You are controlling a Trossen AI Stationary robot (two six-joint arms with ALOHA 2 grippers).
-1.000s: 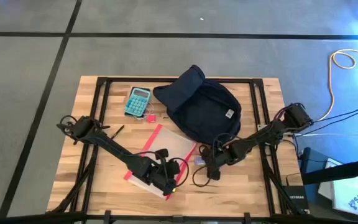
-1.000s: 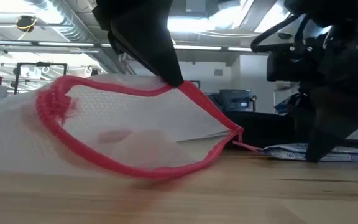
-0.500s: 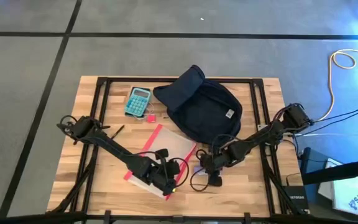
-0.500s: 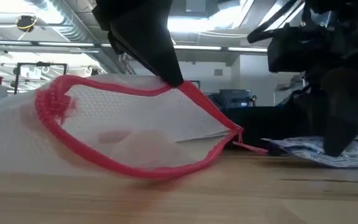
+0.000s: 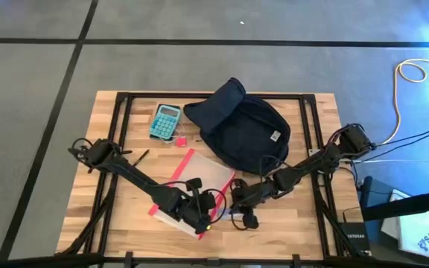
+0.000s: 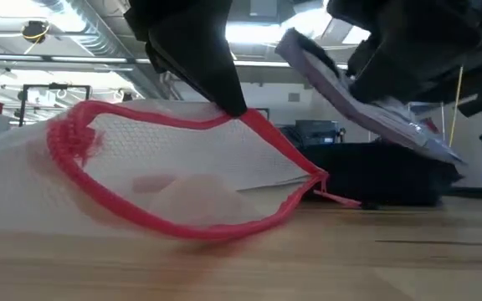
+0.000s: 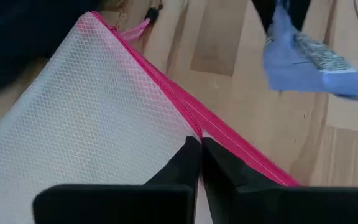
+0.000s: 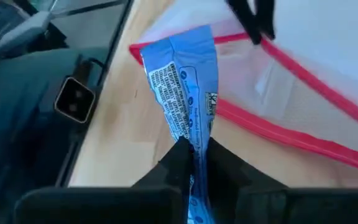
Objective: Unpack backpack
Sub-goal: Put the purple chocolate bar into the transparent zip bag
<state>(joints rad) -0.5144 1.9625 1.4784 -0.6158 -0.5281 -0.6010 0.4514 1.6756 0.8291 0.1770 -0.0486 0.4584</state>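
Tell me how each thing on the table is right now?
backpack: lying flat, top flap open.
Zip pouch: mouth held open.
Left claw: shut on the pouch's red edge.
Right claw: shut on the blue packet, lifted off the table.
Calculator: lying flat, untouched.

The left gripper (image 7: 200,163) pinches the pink zipper edge of a clear mesh pouch (image 7: 79,118) on the wooden table (image 7: 229,74); a blue packet (image 7: 303,59) hangs beyond

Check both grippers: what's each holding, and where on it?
Left gripper: shut on the mesh pouch, pinching its pink zipper edge. Right gripper: shut on one end of a blue packet, lifted off the table.
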